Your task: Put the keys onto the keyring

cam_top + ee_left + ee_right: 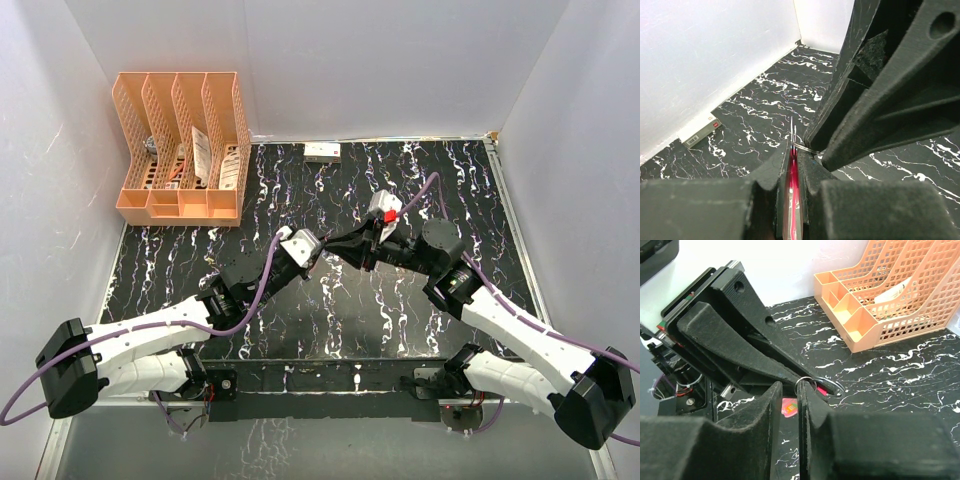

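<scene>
Progress: set-up done, threading not yet shown. The keyring is held clear of the marble-patterned table and presented between the two arms. No key can be made out on its ring in any view. Neither the blue-headed nor the silvery key is identifiable on the surface. On this evidence both keys are judged still to be fitted, though something small could be hidden between the fingers.

Overhead view, left to right:
- Orange file rack at ten o'clock, against the far wall.
- Left gripper at the centre, reaching toward two o'clock.
- Right gripper just beside it, reaching toward nine o'clock, so that the tips of the two meet.
- Small white box at twelve o'clock by the far wall, well apart from both.

Left gripper: jaws closed on the red-pink strap of the keyring. The strap runs lengthwise between the pads, and the ring projects past the tips.

Right gripper: jaws a narrow slit apart, tips at the ring. Whether they pinch the wire cannot be told.

Keyring: the strap is flat, narrow and glossy red-pink, held on edge. The ring is a thin bright wire loop, small beside the fingers, and probably prone to twisting or slipping under light contact.
</scene>
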### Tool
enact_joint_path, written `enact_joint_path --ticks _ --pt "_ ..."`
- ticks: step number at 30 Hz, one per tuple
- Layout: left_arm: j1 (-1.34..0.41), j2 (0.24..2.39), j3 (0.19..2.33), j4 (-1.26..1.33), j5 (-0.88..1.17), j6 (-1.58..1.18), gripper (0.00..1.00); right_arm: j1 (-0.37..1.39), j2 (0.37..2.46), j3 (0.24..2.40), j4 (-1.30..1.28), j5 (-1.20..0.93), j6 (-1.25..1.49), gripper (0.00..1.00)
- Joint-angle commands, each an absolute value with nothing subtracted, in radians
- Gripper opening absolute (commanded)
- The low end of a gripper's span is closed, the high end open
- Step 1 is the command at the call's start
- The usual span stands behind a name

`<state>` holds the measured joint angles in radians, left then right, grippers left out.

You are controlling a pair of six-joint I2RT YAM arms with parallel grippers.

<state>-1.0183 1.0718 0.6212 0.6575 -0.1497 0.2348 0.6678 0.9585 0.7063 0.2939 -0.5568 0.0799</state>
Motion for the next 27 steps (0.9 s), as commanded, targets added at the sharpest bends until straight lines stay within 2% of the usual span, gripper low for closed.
enact_joint_path --ticks 1,6,17,21,27 --pt "-1.016 1.055 0.654 0.716 -0.170 0.241 0.00 0.676 0.954 0.750 0.314 -0.597 0.082 0.19" --pt "-1.016 1.051 0.647 0.729 -0.181 0.249 0.00 0.675 0.910 0.743 0.311 -0.571 0.093 0.22" --pt "-1.016 1.017 0.614 0.773 -0.180 0.263 0.00 0.676 0.818 0.725 0.245 -0.339 0.098 0.26" --pt "-1.016 1.004 0.602 0.779 -0.121 0.270 0.00 0.675 0.843 0.745 0.233 -0.319 0.085 0.31" --pt "-1.008 0.971 0.608 0.720 -0.011 0.269 0.00 0.674 0.881 0.766 0.236 -0.329 0.038 0.32"
